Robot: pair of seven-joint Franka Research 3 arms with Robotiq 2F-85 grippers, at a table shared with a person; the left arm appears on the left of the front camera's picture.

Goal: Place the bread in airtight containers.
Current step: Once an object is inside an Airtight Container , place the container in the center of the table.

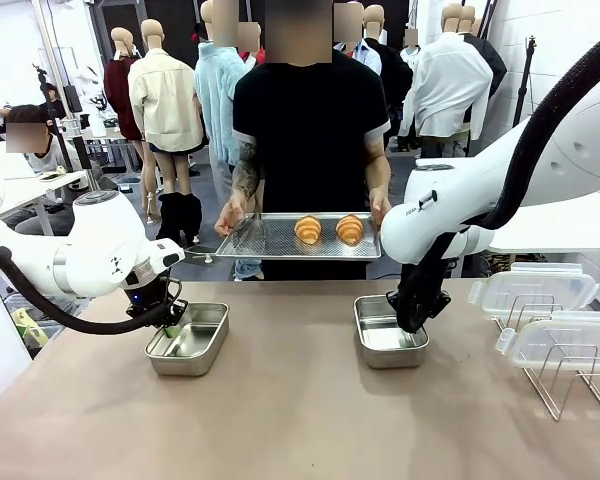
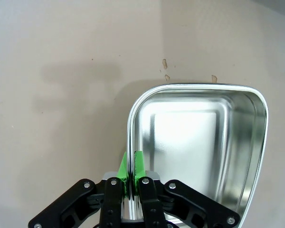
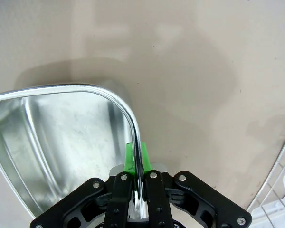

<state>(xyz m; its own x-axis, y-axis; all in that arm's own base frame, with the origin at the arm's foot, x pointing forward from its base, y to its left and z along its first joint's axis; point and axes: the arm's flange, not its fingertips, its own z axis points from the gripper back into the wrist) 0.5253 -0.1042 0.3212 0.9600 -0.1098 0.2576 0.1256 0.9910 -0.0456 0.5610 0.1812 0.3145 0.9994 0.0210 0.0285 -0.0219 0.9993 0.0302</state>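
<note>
White arms point(image 1: 90, 250), maybe logo point(image 1: 421, 208); left gripper point(image 2: 132, 161) black, pads point(image 2: 139, 162) green.

Clamping left gripper point(image 1: 168, 328) on left container point(image 1: 187, 366) at 8 o'clock, right gripper point(image 1: 413, 322) on right container point(image 1: 385, 357) at 4 o'clock (fingers down).

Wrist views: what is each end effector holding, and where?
Left end effector grips the left container by its rim; right end effector grips the right container likewise.

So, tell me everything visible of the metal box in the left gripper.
The steel container is a shallow rectangular box of shiny metal with rounded corners and a rolled rim. It is empty, has no lid, and rests on the tan table. The left gripper pinches its rim, one green pad inside, one outside.
</note>
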